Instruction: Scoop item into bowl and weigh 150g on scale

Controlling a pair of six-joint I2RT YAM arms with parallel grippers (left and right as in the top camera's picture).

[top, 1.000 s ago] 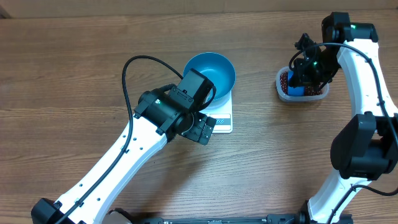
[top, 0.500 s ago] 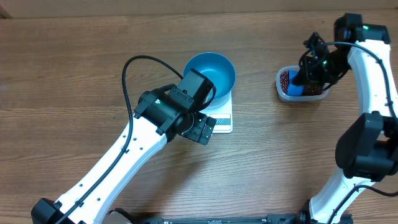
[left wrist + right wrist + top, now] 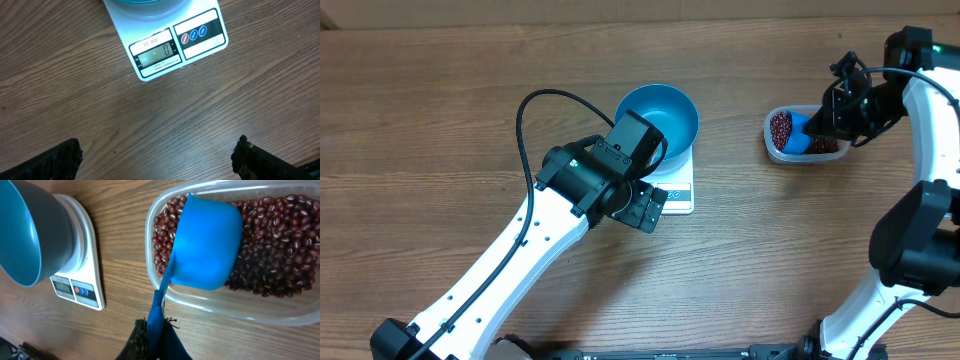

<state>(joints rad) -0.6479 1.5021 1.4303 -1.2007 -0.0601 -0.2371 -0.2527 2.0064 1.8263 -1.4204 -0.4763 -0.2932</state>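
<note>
The bright blue bowl (image 3: 660,118) stands on the white scale (image 3: 680,192), whose display (image 3: 156,54) reads 0. My left gripper (image 3: 645,208) hovers just in front of the scale, open and empty, over bare wood (image 3: 156,155). Dark red beans (image 3: 272,245) fill a clear tub (image 3: 775,150) at the right. My right gripper (image 3: 157,327) is shut on the handle of a small blue scoop (image 3: 207,242). The scoop's cup lies in the tub on the beans, its outer side toward the wrist camera. In the overhead view the right gripper (image 3: 840,115) is over the tub's right part.
The left arm's black cable (image 3: 535,105) loops over the table left of the bowl. The bowl (image 3: 22,235) and scale (image 3: 82,277) lie left of the tub in the right wrist view. The right arm (image 3: 930,180) runs along the table's right side.
The right gripper has drawn the scoop to the right across the tub, uncovering beans at the tub's left end. The left arm, bowl and scale have not moved.
</note>
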